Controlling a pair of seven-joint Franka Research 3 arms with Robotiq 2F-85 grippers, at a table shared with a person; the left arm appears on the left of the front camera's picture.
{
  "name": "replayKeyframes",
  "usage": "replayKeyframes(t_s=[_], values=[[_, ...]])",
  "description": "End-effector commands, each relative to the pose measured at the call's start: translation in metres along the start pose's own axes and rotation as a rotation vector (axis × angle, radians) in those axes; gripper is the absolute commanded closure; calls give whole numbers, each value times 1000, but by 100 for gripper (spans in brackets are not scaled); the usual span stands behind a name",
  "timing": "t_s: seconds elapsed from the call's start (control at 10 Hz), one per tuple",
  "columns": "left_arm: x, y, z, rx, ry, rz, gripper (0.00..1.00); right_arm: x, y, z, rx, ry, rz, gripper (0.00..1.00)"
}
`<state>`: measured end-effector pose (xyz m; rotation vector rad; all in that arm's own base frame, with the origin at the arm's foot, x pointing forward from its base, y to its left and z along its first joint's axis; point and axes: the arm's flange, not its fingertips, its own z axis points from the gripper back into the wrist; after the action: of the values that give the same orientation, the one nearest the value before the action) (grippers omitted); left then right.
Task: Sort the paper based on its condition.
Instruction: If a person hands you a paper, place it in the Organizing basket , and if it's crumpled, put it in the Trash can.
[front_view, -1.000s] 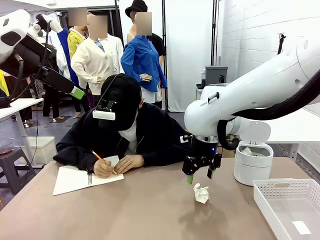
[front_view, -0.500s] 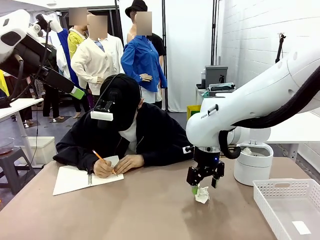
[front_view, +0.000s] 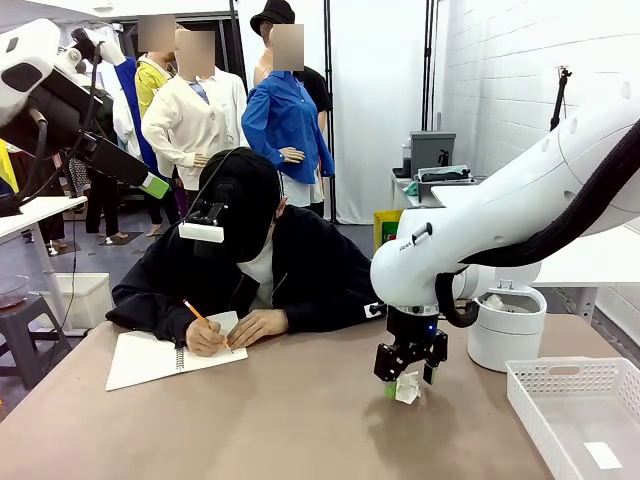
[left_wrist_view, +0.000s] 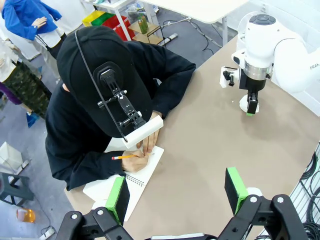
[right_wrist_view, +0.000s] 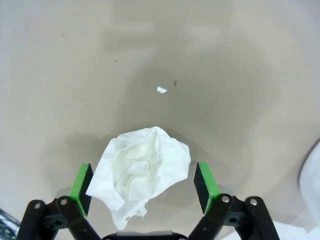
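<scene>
Crumpled paper (right_wrist_view: 142, 167): on the table (right_wrist_view: 240, 60), between the spread fingers of your right gripper (right_wrist_view: 144, 181), not yet pinched. Left gripper (left_wrist_view: 176, 192): open, empty, held high. Left for you, likely: grasp, lift, drop into the bin (front_view: 505, 330).

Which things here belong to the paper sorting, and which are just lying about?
Job: crumpled paper; right gripper, open around it; likely the white bin and white tray.
Lying about, probably: the person's notebook, pencil, tiny paper scrap.
</scene>
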<state>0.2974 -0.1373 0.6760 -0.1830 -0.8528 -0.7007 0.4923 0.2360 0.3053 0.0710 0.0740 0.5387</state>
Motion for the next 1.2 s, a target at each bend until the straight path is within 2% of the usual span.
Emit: replayKeyframes(t_s=[0.0,0.4,0.9,1.1], values=[[-1,1,0,-3,-6,3,0,-2,0,1,18,8,-15,0],[-1,1,0,-3,-6,3,0,-2,0,1,18,8,-15,0],[-1,1,0,-3,-6,3,0,-2,1,3,7,5,-3,99],[-1,1,0,-3,-6,3,0,-8,11,20,-16,-12,-28,99]])
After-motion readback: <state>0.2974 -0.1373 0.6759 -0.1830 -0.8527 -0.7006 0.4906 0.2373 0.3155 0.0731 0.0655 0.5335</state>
